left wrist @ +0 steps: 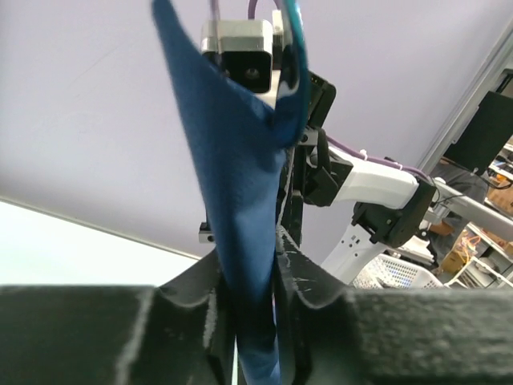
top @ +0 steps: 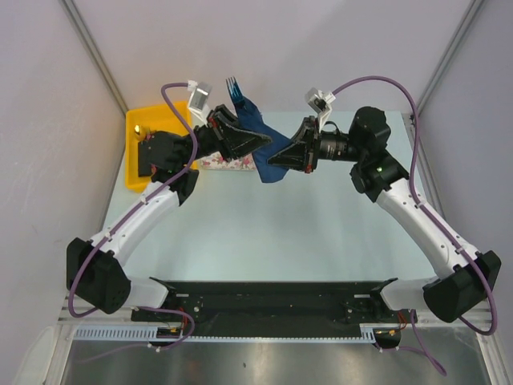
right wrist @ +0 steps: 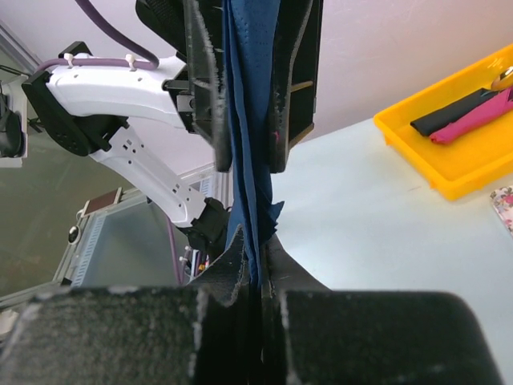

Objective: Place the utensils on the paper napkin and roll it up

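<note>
The dark navy paper napkin (top: 258,128) hangs bunched above the table, held between both grippers. The tines of the blue utensil (top: 233,87) stick up out of its far end, and its teal edge shows in the left wrist view (left wrist: 298,64). My left gripper (top: 253,143) is shut on the napkin (left wrist: 240,200) from the left. My right gripper (top: 274,156) is shut on the napkin (right wrist: 244,160) from the right, facing the left one. The tan-orange utensil is not clearly in view.
The pink-and-white floral mat (top: 227,164) lies on the table under the left gripper. A yellow tray (top: 138,172) at the far left holds black and pink rolled-up napkins and a small orange item (top: 140,128).
</note>
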`<action>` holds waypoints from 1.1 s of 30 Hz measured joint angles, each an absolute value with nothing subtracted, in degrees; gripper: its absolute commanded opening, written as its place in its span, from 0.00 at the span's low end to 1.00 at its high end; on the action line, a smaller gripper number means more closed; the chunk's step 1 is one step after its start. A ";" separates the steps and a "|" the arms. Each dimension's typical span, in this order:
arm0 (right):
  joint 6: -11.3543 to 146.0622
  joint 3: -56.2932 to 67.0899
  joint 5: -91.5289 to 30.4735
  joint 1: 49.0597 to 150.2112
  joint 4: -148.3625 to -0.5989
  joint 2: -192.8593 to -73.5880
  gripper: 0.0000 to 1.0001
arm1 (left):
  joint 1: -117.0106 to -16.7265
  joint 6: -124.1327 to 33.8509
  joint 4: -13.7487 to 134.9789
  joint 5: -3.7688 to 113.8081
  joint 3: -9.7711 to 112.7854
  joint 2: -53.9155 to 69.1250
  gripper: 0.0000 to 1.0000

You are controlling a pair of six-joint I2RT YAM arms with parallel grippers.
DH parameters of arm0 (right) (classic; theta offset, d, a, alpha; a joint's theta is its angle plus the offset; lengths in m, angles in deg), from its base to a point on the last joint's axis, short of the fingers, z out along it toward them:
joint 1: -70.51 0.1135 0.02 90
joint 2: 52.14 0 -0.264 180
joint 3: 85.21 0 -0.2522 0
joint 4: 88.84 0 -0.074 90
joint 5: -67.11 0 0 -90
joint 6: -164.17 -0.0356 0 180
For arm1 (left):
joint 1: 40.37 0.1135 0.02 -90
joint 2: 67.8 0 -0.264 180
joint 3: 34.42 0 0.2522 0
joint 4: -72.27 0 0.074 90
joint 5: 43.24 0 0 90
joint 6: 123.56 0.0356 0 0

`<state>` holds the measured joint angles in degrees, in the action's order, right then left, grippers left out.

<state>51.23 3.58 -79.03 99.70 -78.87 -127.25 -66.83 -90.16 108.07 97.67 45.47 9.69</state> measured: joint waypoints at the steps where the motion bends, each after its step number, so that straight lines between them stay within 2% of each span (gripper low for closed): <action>1: 51.23 3.78 -79.03 99.70 -79.15 -127.19 0.00 | -66.83 -90.27 108.16 97.61 45.47 9.69 0.19; 3: 51.25 4.04 -78.98 99.83 -79.66 -126.90 0.00 | -66.81 -90.55 108.27 97.48 45.47 9.69 0.13; 4: 51.25 4.11 -78.81 99.85 -79.70 -126.75 0.00 | -66.76 -90.60 108.42 97.46 45.47 9.69 0.03; 7: 51.40 4.33 -78.39 99.92 -79.70 -126.40 0.00 | -66.67 -91.08 108.92 97.50 45.47 9.69 0.00; 9: 51.51 4.33 -78.22 99.92 -79.70 -126.40 0.15 | -66.59 -91.25 109.01 97.52 45.47 9.69 0.00; 10: 51.60 4.33 -78.20 99.92 -79.63 -126.38 0.31 | -66.56 -91.38 109.06 97.52 45.47 9.69 0.00; 12: 51.91 4.30 -78.00 99.92 -79.11 -126.25 0.46 | -66.54 -91.58 109.10 97.54 45.44 9.69 0.00; 14: 52.48 4.28 -77.71 99.48 -77.91 -125.77 0.48 | -66.28 -91.58 109.38 97.63 45.38 9.69 0.00; 18: 53.50 4.24 -77.19 97.97 -74.63 -123.95 0.62 | -65.58 -91.65 110.30 97.76 45.36 9.76 0.00; 20: 53.98 3.93 -77.08 97.21 -72.73 -123.10 0.63 | -65.41 -91.73 110.63 97.91 45.36 9.82 0.00; 23: 54.88 2.93 -76.82 96.14 -70.43 -122.45 0.56 | -65.30 -92.08 110.85 98.00 45.34 9.87 0.00; 27: 55.21 1.90 -76.71 94.80 -68.20 -121.83 0.42 | -65.10 -92.19 111.48 98.15 44.81 9.91 0.00; 29: 55.47 1.72 -76.69 94.10 -67.33 -121.42 0.40 | -64.97 -92.26 111.59 98.24 44.59 10.00 0.00; 32: 55.58 1.64 -76.71 93.10 -66.26 -120.92 0.29 | -64.86 -92.52 111.61 98.42 44.59 10.11 0.00; 33: 55.69 1.53 -76.73 92.81 -66.04 -120.89 0.22 | -64.86 -92.54 111.61 98.46 44.59 10.11 0.00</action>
